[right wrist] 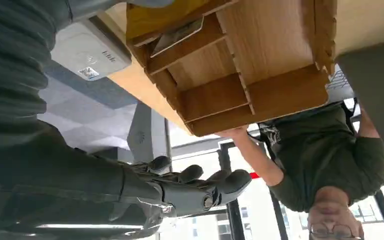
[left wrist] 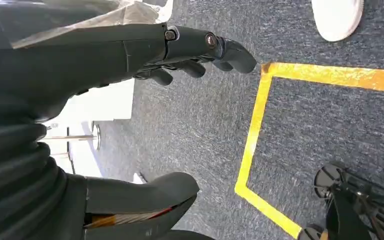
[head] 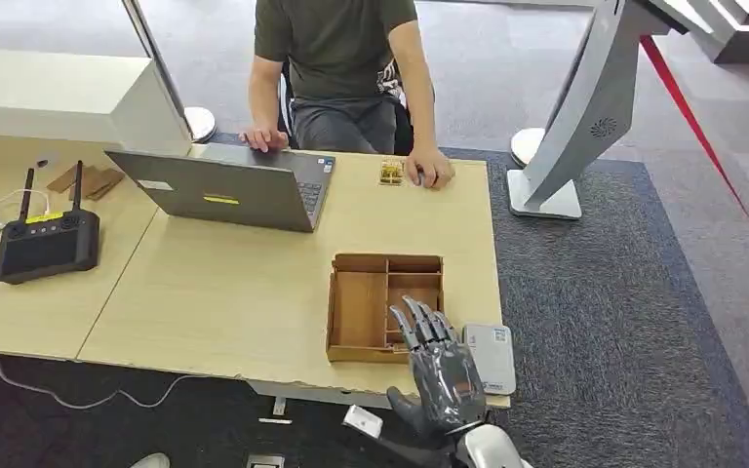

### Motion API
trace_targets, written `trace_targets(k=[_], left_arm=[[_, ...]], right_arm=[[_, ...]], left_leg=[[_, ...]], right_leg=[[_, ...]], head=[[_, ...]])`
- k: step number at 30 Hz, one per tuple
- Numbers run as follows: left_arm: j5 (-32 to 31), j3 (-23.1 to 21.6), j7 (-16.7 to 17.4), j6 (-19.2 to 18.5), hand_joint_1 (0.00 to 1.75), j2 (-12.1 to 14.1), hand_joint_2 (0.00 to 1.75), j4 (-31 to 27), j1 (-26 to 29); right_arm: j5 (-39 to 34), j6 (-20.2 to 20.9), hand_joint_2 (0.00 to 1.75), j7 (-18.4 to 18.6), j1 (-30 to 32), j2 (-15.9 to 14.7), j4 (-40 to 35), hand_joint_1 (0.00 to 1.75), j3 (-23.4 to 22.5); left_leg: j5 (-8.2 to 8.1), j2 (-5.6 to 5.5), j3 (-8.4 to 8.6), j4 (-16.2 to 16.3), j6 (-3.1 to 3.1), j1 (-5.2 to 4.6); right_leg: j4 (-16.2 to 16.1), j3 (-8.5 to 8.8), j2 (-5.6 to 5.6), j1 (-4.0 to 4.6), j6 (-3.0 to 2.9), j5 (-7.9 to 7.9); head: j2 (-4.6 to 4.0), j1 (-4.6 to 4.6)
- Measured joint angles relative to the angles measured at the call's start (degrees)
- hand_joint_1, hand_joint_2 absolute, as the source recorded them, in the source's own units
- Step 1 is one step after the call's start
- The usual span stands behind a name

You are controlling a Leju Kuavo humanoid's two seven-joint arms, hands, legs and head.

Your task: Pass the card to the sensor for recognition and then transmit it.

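Right hand (head: pixel 441 366) hovers empty, fingers spread, above the wooden compartment box's (head: pixel 358 312) near corner. We spot a flat card (right wrist: pixel 177 36) lying in a small compartment, just ahead of the fingertips. Grey rounded sensor (head: pixel 491 356) sits just right of the hand. Left hand (left wrist: pixel 130 55) hangs slack and empty over carpet.

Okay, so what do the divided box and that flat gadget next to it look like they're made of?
The divided box looks like thin plywood or stiff brown board with a matte, unpainted finish: the right wrist view shows wood-like grain and slotted dividers. The flat gadget beside it, probably the card sensor, appears to be smooth light-grey moulded plastic with rounded corners and a small label.
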Motion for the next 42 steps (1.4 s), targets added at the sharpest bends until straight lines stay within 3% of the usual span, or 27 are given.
trace_targets(k=[11,42], left_arm=[[-0.3,0.0,0.2,0.1,0.0,0.0,1.75,0.0,0.0],[-1.1,0.0,0.3,-0.4,0.0,0.0,1.75,0.0,0.0]], right_arm=[[3.5,0.5,1.75,2.2,0.0,0.6,2.6,0.0,0.0],[7.2,0.4,1.75,0.1,-3.0,7.7,17.0,0.0,0.4]], left_leg=[[0.0,0.0,-0.01,0.0,0.0,0.0],[0.0,0.0,-0.01,0.0,0.0,0.0]], right_leg=[[0.0,0.0,0.0,0.0,0.0,0.0],[0.0,-0.01,0.0,0.0,-0.01,0.0]], head=[[0.0,0.0],[0.0,-0.02]])
